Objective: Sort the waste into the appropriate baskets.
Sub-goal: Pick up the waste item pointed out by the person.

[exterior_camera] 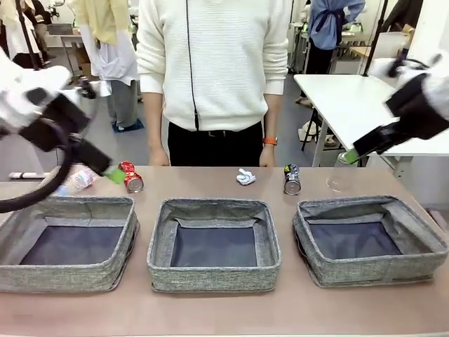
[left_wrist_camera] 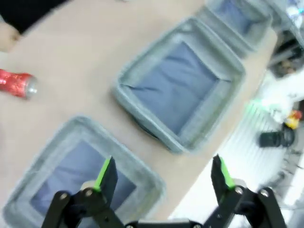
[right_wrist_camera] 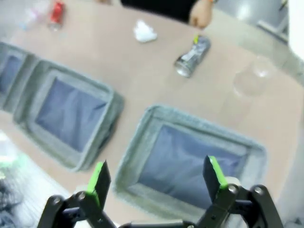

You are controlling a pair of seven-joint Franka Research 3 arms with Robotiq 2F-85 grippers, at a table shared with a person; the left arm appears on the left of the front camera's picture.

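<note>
Three grey baskets stand in a row: left (exterior_camera: 70, 281), middle (exterior_camera: 214, 277) and right (exterior_camera: 379, 270). Behind them lie a clear plastic bottle (exterior_camera: 76, 180), a red soda can (exterior_camera: 131, 177), a white paper wad (exterior_camera: 245, 177), a crushed dark can (exterior_camera: 292, 179) and a clear cup (exterior_camera: 335, 184). My left gripper (exterior_camera: 112, 174) hangs open above the left basket's near side, well away from the red can (left_wrist_camera: 18, 84), holding nothing. My right gripper (exterior_camera: 349, 157) is open and raised above the right basket's near side, well short of the cup. The dark can (right_wrist_camera: 192, 56) lies past that basket's left edge, the paper wad past the middle basket.
A person in a white sweater stands at the table's far side, with a hand (right_wrist_camera: 202, 16) near the edge behind the dark can. A white table (exterior_camera: 351, 98) stands at the back right. Bare tabletop runs in front of the baskets.
</note>
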